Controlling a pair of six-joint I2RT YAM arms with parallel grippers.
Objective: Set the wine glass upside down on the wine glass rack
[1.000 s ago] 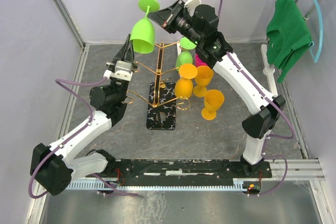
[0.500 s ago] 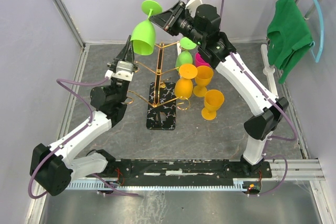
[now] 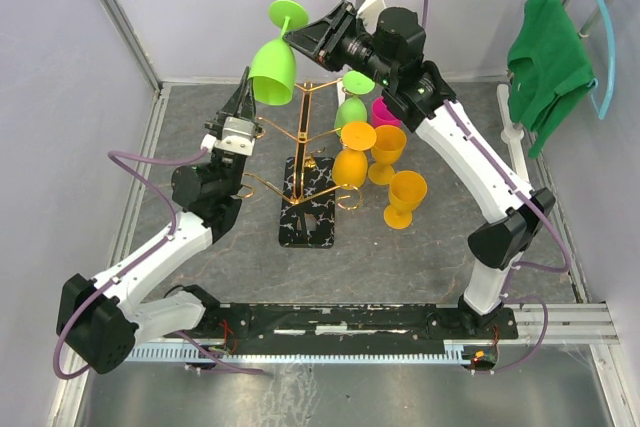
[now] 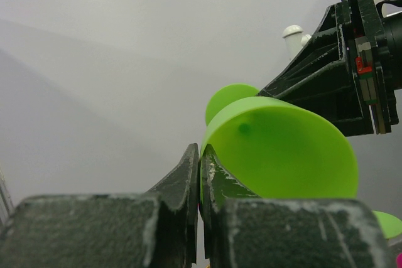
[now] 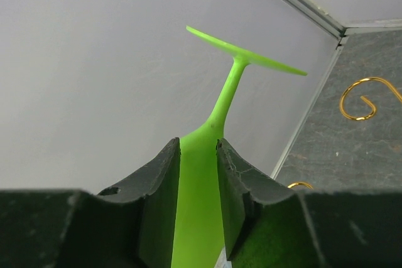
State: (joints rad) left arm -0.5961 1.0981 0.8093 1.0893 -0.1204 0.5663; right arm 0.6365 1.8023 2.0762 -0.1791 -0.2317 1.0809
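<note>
The lime green wine glass (image 3: 272, 65) is held upside down in the air, foot up, above and left of the gold wine glass rack (image 3: 304, 139) on its black marbled base (image 3: 308, 209). My right gripper (image 3: 302, 39) is opening around the narrow top of the bowl below the stem, as the right wrist view shows with the gripper (image 5: 198, 147) round the glass (image 5: 223, 101). My left gripper (image 3: 246, 97) pinches the glass's rim from below; in the left wrist view the gripper (image 4: 200, 155) is shut on the thin edge of the bowl (image 4: 282, 149).
An orange glass (image 3: 350, 165) and a green glass (image 3: 351, 107) hang on the rack's right arms. A pink glass (image 3: 384, 113) and two orange glasses (image 3: 388, 152) (image 3: 405, 197) stand right of it. A green shirt (image 3: 545, 57) hangs on a white pole stand (image 3: 514, 133) at right.
The right arm has barely moved, and the green glass is in nearly the same place. The left gripper stays on the rim.
</note>
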